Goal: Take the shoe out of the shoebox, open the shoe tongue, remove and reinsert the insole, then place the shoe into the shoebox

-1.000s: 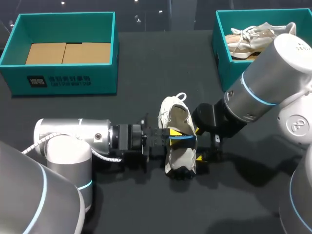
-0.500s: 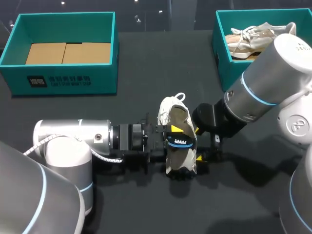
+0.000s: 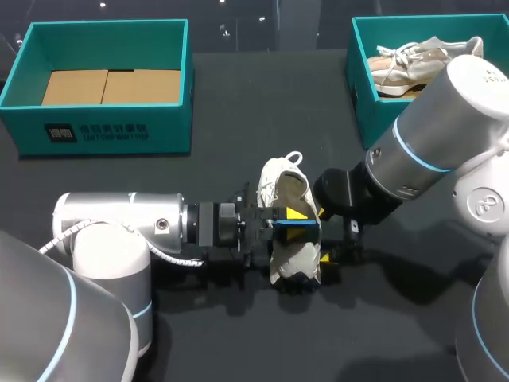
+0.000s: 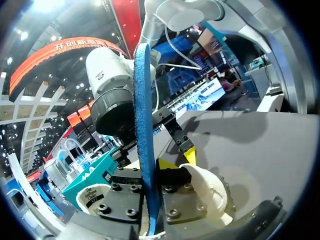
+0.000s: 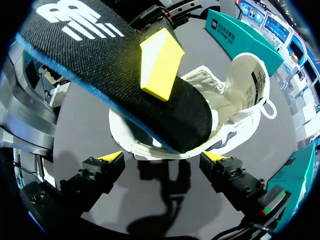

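second shoe (image 3: 413, 60) in right shoebox (image 3: 358, 89), cardboard (image 3: 111, 86) in left shoebox (image 3: 103, 131); left tool (image 4: 150, 197) pinching insole (image 5: 125, 75), right tool (image 5: 162, 157) spread

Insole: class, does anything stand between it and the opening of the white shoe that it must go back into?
Nothing visible does. The left gripper holds the insole directly over the white shoe, with one end at the shoe's opening.

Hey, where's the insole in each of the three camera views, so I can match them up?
Head view: the insole lies across the white shoe at the table's middle.
Left wrist view: an edge-on blue strip clamped in the left claw.
Right wrist view: broad and black, over the shoe, ahead of the right claw.
Shared landmark: the white shoe.
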Robot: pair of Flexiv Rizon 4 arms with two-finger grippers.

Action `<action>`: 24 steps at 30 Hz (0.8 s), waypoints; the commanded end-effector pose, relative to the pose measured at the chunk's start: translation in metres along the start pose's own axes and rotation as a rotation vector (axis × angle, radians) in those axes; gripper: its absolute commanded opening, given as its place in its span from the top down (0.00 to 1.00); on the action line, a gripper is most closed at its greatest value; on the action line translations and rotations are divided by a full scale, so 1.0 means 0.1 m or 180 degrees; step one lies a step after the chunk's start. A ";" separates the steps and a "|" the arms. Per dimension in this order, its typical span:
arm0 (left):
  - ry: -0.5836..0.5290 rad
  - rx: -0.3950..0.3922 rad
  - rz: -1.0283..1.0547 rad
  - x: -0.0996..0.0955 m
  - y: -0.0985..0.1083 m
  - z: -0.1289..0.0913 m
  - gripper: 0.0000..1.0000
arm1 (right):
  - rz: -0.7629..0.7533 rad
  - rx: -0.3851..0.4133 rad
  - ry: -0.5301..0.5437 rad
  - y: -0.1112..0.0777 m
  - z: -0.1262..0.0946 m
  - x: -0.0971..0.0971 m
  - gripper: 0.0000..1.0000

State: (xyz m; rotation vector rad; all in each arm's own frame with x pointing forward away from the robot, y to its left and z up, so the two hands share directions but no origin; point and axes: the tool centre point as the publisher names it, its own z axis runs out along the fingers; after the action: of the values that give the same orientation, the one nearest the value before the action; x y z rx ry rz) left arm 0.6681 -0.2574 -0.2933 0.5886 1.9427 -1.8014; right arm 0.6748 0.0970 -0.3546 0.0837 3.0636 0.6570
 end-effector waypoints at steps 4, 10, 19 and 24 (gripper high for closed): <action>0.0037 -0.0108 0.0126 0.03 0.04 0.03 1.00 | -0.0002 -0.0002 -0.0005 0.00 0.01 0.01 0.00; -0.0013 -0.0232 0.0211 0.01 0.27 0.05 1.00 | -0.0002 -0.0002 -0.0005 0.00 0.01 0.01 0.00; -0.0020 -0.0426 0.0216 -0.01 0.56 0.07 1.00 | -0.0002 -0.0002 -0.0005 0.00 0.01 0.01 0.00; -0.0030 -0.0464 0.0214 -0.02 0.55 0.05 1.00 | -0.0002 -0.0002 -0.0005 0.00 0.01 0.01 0.00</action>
State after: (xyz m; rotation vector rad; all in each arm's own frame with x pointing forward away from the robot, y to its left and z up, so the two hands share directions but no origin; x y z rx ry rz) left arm 0.7008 -0.2557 -0.3382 0.5897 1.9953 -1.6122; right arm 0.6749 0.0972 -0.3547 0.0834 3.0638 0.6570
